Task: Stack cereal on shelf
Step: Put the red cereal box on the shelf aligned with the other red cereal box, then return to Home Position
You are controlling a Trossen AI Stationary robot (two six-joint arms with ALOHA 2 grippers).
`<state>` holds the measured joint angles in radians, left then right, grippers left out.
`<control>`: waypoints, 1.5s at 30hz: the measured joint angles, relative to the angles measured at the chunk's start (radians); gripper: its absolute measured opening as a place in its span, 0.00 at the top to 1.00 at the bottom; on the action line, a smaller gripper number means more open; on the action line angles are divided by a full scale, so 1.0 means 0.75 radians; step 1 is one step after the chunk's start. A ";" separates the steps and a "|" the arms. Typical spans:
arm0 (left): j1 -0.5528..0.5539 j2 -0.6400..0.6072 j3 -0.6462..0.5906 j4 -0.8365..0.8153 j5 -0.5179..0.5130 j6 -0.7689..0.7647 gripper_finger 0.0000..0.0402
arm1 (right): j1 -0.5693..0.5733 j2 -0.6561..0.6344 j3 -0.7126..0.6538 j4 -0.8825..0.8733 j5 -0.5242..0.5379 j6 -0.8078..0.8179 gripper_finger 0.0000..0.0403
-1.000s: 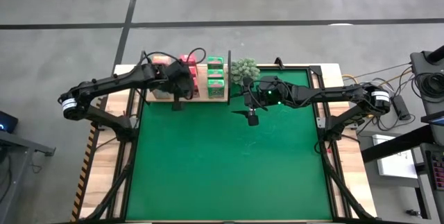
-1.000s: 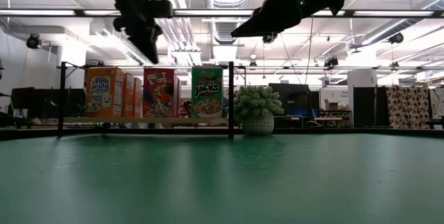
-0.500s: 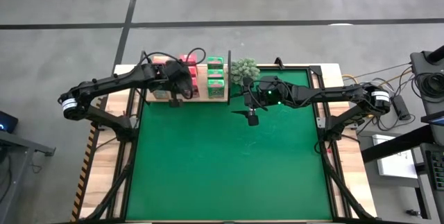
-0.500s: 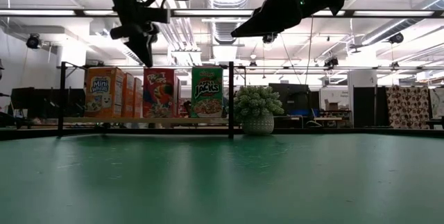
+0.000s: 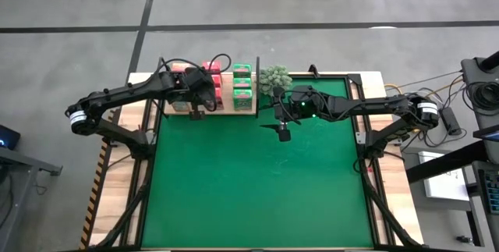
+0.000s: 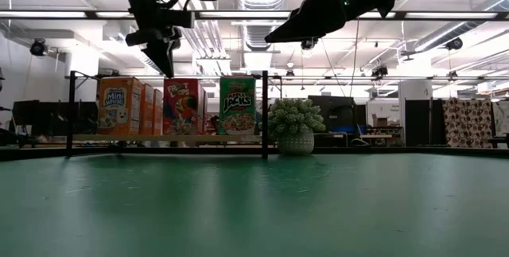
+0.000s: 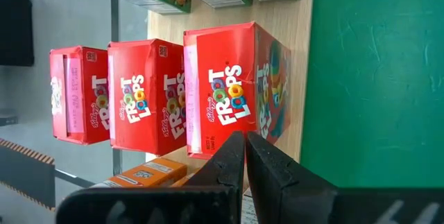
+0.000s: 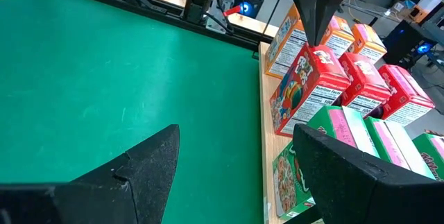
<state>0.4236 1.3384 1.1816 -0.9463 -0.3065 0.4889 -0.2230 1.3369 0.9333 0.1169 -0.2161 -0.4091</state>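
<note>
The shelf (image 5: 234, 111), a light wood board with black uprights, lies at the mat's far left. The cereal stands on it in three rows: orange boxes (image 6: 119, 106), red boxes (image 7: 229, 92) and green boxes (image 6: 237, 106). My left gripper (image 7: 245, 137) is shut and points down. It hovers just above the nearest red box, and the low view shows its tip (image 6: 168, 71) a little over the box tops. My right gripper (image 8: 236, 137) is open and holds nothing. It hangs high over the mat, right of the shelf (image 5: 282, 131).
A bushy grey-green plant in a white pot (image 6: 296, 126) stands just right of the shelf, under my right arm. The green mat (image 5: 257, 189) stretches bare toward the near edge. Its black frame and the wooden table border lie around it.
My left gripper has turned at the wrist above the red boxes, from slanting to pointing more straight down. It has stayed shut and moved slightly back toward the shelf. The boxes have not moved.
</note>
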 joint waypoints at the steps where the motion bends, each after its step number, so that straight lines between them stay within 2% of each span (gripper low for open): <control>1: 0.000 0.000 0.000 0.000 0.000 -0.001 1.00 | 0.000 0.000 0.000 0.000 0.000 0.000 0.32; 12: -0.052 -0.050 0.007 0.012 0.007 -0.095 1.00 | 0.000 0.000 0.000 0.000 0.000 -0.007 0.32; 18: -0.150 -0.180 -0.044 0.183 0.148 -0.199 1.00 | 0.000 0.000 0.000 0.000 -0.001 -0.026 0.32; 22: -0.275 -0.303 -0.210 0.481 0.242 -0.235 1.00 | 0.000 0.000 0.000 0.000 -0.001 -0.038 0.32; 28: -0.449 -0.467 -0.517 0.825 0.254 -0.261 1.00 | 0.000 -0.001 -0.009 0.000 -0.002 -0.037 0.32; 35: -0.530 -0.665 -0.770 0.946 0.252 -0.369 1.00 | 0.000 -0.001 -0.058 0.043 -0.003 0.022 0.32; 45: -0.532 -1.004 -0.971 1.010 0.334 -0.431 1.00 | 0.000 -0.005 -0.349 0.417 -0.003 0.186 0.32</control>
<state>0.0250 0.5855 0.4536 -0.1889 -0.0560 0.1656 -0.2234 1.3328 0.6714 0.4300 -0.2180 -0.2695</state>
